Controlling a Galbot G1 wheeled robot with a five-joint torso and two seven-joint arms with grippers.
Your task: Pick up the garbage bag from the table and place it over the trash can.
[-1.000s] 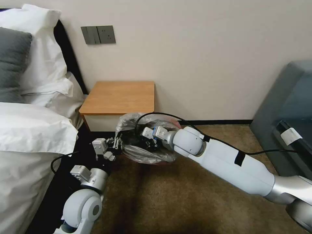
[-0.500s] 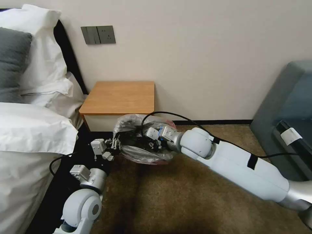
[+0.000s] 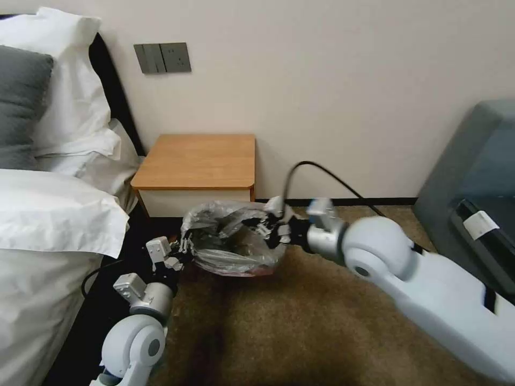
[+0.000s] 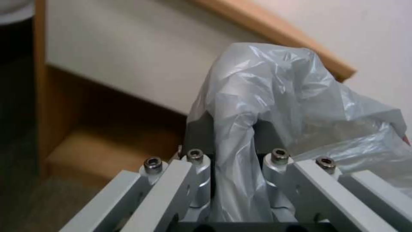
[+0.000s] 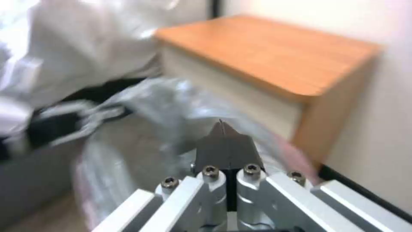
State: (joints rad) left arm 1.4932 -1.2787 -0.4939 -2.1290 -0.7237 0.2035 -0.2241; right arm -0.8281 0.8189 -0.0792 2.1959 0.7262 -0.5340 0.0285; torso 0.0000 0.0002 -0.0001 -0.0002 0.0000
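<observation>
The garbage bag [image 3: 230,244] hangs crumpled and open-mouthed just above the carpet, in front of the table [image 3: 198,158]. My left gripper [image 3: 184,248] is shut on the bag's left edge; in the left wrist view the plastic [image 4: 275,96] runs down between the fingers of this gripper [image 4: 234,130]. At the bag's right rim is my right gripper [image 3: 272,233]. In the right wrist view its [image 5: 222,129] tips meet, with the bag [image 5: 163,109] spread around them. The trash can is hidden.
A bed with white bedding [image 3: 53,214] stands close on the left. A grey sofa [image 3: 472,182] is at the right. Brown carpet [image 3: 300,327] stretches in front. The right arm's black cable [image 3: 322,171] loops up near the wall.
My right gripper has drawn back from the bag's middle to its right rim as that arm swung right. The bag and left gripper shifted slightly left and down.
</observation>
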